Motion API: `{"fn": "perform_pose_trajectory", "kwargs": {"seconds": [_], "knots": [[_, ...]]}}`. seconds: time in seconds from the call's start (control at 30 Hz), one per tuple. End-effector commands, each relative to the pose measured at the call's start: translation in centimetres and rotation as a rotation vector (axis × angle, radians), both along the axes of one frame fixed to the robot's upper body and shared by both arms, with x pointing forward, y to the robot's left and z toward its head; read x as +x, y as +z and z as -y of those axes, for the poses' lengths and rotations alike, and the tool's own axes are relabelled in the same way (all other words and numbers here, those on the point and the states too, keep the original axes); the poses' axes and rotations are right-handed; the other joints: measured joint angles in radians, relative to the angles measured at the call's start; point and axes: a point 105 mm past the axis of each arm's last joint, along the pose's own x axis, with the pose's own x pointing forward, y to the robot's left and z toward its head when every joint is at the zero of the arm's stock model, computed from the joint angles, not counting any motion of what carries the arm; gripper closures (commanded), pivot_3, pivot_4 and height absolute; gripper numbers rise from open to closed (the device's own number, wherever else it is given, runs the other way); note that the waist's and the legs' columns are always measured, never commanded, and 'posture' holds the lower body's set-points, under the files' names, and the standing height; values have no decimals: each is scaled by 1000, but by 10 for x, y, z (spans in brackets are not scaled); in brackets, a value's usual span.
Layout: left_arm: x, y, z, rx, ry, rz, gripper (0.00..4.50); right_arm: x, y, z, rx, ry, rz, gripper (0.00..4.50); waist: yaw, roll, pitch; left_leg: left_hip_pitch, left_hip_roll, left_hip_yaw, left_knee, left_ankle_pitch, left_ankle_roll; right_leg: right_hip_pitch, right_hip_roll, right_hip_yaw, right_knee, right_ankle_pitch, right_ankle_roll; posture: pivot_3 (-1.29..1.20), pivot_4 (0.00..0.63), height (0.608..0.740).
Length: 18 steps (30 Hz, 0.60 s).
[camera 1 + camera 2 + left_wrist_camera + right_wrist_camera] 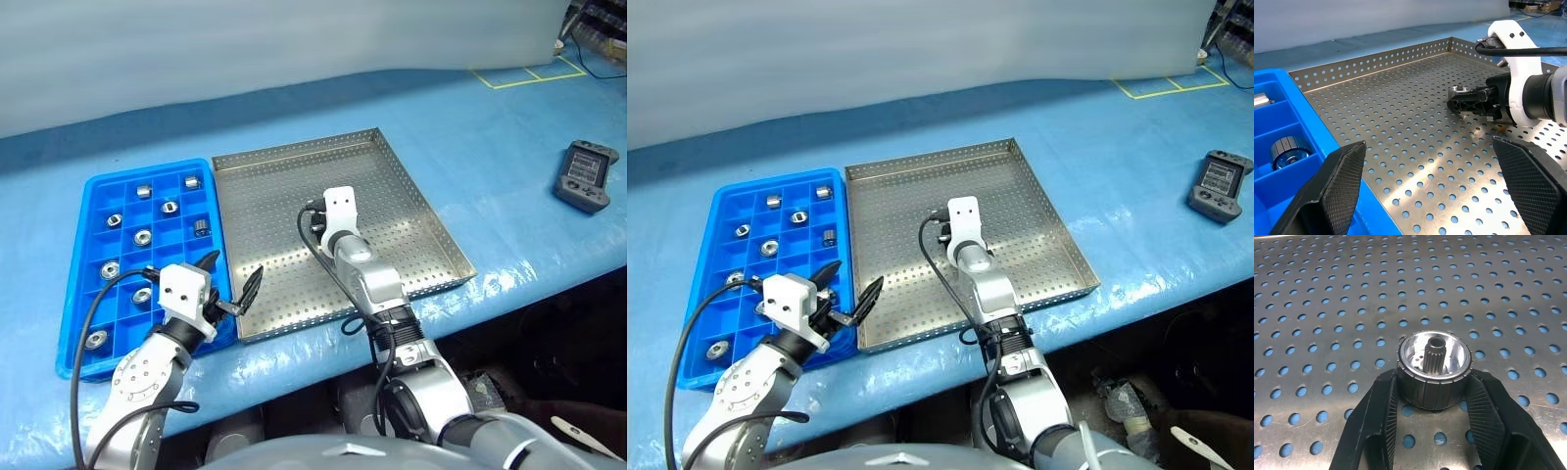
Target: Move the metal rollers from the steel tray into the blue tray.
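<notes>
The roller (1433,368) is the last one sitting in the steel tray (411,186), roughly mid-floor, and it's clamped between the two black fingers (1382,426) of the right gripper (1433,396), one pad on each side of its ribbed wall with the toothed hub facing up. Biggest risk, as far as can be judged: the grip looks to be taken low and near the fingertips, so the roller could be squeezed out or tipped once it's lifted, since it's metal and round, and it could then be sent rolling across the perforated floor. It could also be clipped on the steel tray's raised rim or on the wall of the blue tray (73,323) if it's carried too low on the way over. The left gripper (233,282) is parked with its fingers spread wide right over the seam between the two trays, so a bump between the arms can't be ruled out. Several rollers (143,236) are already dropped into blue compartments; plenty of empty squares are left.
</notes>
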Motion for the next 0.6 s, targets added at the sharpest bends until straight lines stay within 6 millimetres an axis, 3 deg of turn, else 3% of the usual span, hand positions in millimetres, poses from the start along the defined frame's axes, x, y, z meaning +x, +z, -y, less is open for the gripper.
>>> {"fn": "perform_pose_trajectory", "kwargs": {"seconds": [0.03, 0.23, 0.37, 0.6], "knots": [[-2, 12, -1, -1, 24, 53, 0, -2, 9, -11, 8, 46, 37, 2836, 2, 0, 0, 0, 0, 0, 0, 0, 0, 0, 0, 0, 0, 0, 0, 5, 150, 740], [-7, 11, -7, 4, 85, 59, 0, -3, 34, -33, 3, 156, 117, 2836, 14, 0, 0, 0, 0, 0, 0, 0, 0, 0, 0, 0, 0, 0, 0, 65, 150, 740], [-11, 11, -16, 13, 161, 67, 0, -10, 62, -65, 56, 313, 179, 2836, 32, 0, 0, 0, 0, 0, 0, 0, 0, 0, 0, 0, 0, 0, 0, 128, 150, 740], [-36, 14, -40, 28, 358, 83, 0, -43, 103, -127, 145, 643, 246, 2836, 95, 0, 0, 0, 1, -2, -3, 0, 0, -1, 0, -3, 0, -4, -6, 267, 150, 740]]}}
